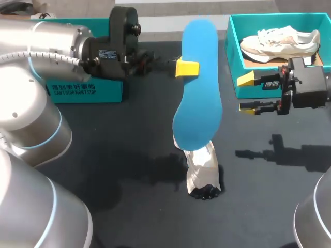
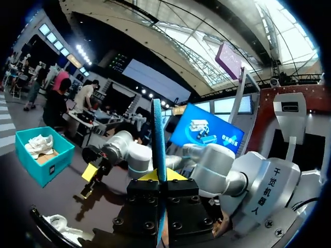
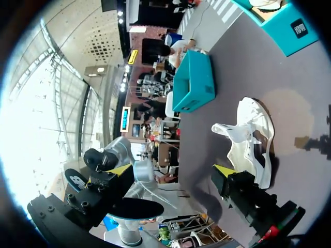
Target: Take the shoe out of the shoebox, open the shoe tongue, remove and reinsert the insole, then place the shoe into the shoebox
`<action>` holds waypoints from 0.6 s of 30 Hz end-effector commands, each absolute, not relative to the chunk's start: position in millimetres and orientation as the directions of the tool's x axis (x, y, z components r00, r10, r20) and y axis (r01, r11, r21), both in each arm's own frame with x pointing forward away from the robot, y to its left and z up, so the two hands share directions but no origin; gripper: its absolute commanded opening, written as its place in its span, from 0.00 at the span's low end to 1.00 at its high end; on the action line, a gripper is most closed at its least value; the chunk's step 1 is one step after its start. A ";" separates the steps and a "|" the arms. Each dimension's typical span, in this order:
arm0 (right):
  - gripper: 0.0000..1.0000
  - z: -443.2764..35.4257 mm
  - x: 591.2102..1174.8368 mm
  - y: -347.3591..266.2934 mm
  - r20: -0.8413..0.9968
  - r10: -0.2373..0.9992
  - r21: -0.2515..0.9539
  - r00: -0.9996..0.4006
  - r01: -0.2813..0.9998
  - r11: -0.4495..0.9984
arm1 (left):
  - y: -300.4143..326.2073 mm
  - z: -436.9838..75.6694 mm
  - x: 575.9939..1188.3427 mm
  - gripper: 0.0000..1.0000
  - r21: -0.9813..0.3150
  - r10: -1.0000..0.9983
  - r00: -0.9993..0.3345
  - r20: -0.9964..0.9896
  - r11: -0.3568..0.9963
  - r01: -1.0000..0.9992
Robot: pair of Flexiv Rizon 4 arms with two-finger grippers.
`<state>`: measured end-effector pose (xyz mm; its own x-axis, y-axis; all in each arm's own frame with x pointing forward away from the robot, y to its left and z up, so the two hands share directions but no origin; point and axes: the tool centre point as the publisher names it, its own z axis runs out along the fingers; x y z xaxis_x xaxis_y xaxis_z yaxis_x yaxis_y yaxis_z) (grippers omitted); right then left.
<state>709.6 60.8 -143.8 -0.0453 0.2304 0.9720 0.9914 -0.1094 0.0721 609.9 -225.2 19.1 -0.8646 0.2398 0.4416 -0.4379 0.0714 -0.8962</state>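
The dark table (image 1: 103,155) carries a teal shoebox (image 1: 234,59) at far right with a pale boxed shoe (image 1: 282,44) inside, and a second teal box (image 1: 85,90) at far left. The blue insole (image 1: 199,93) hangs over mid-table, pinched by the left gripper (image 1: 182,67); the left wrist view shows it edge-on between the fingers. Below it, nearer, lies the white shoe (image 1: 202,170), half hidden from above and seen full-length from the right wrist. The right gripper (image 1: 248,94) hovers just near of the shoebox, fingers spread, holding nothing
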 end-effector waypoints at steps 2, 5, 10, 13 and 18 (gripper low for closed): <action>1.00 -143.8 709.5 62.4 0.972 0.232 0.072 -0.044 0.991 -0.112 | -227.0 16.2 610.4 0.00 -0.896 0.264 -0.859 -0.439 -0.057 0.441; 1.00 -143.8 709.5 62.4 0.972 0.232 0.072 -0.044 0.991 -0.112 | -224.7 10.0 606.2 0.00 -0.924 0.202 -0.902 -0.381 -0.060 0.377; 1.00 -143.8 709.5 62.4 0.972 0.232 0.072 -0.044 0.991 -0.112 | -224.7 10.0 606.2 0.00 -0.924 0.202 -0.902 -0.381 -0.060 0.377; 1.00 -143.8 709.5 62.4 0.972 0.232 0.072 -0.044 0.991 -0.112 | -224.7 10.0 606.2 0.00 -0.924 0.202 -0.902 -0.381 -0.060 0.377; 1.00 -143.8 709.5 62.4 0.972 0.232 0.072 -0.044 0.991 -0.112 | -224.7 10.0 606.2 0.00 -0.924 0.202 -0.902 -0.381 -0.060 0.377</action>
<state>709.2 60.5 -143.4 -0.0447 0.2317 0.9718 0.9914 -0.1095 0.0717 609.1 -226.3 10.8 -0.9577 0.2332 -0.1686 0.1672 -0.0257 -0.9856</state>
